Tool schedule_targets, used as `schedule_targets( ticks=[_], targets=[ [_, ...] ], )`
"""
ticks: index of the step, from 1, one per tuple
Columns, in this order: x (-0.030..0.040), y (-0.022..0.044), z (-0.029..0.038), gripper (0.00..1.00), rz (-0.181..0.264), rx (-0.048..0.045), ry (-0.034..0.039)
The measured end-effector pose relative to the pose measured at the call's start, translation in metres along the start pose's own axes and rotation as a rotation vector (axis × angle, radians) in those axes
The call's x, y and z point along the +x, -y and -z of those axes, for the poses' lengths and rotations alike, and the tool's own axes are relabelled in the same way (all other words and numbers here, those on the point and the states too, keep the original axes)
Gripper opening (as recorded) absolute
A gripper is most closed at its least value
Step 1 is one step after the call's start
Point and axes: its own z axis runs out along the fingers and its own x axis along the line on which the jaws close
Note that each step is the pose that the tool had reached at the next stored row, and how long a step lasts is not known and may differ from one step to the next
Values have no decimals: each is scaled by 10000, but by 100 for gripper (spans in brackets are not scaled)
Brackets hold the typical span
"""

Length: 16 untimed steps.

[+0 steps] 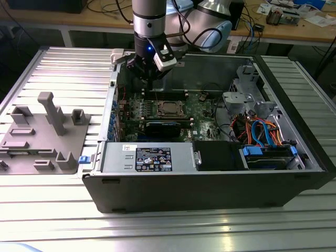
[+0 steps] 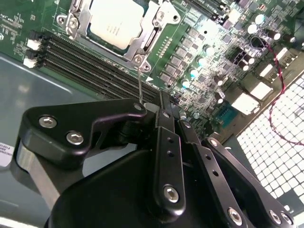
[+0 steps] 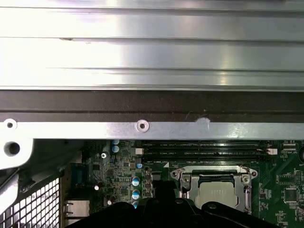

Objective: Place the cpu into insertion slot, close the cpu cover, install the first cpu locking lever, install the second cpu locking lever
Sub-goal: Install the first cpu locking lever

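The cpu (image 1: 169, 108) lies flat in the insertion slot on the green motherboard, its silver top facing up (image 2: 116, 21). The cpu cover (image 2: 156, 34) lies down around it as a silvery frame, also seen in the first wrist view (image 3: 213, 171). A thin locking lever (image 2: 139, 83) stands up from the socket's corner and ends beside my gripper's black linkage. My gripper (image 2: 170, 97) hangs above the board, just off the socket's corner on the exterior view's left (image 1: 151, 83). Its fingers look shut, with nothing visibly between them.
The open computer case (image 1: 210, 184) surrounds the board, with its metal wall (image 3: 142, 126) close by. Long memory slots (image 2: 85, 61) run beside the socket. A black card (image 1: 165, 127), a power supply (image 1: 149, 157) and cabled drive bays (image 1: 262, 131) fill the rest. A grey fixture (image 1: 47, 131) lies outside.
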Motion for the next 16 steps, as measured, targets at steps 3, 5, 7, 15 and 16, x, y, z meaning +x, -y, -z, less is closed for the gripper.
schedule_targets(
  ticks=[3, 5, 7, 15, 16],
  targets=[
    [-1, -6, 0, 11, 2, 0, 5],
    [-9, -7, 0, 11, 0, 1, 4],
    [-26, -8, -1, 11, 0, 0, 5],
    [-148, -6, -2, 11, 0, 2, 3],
    [-165, -6, -3, 11, 0, 0, 5]
  ],
)
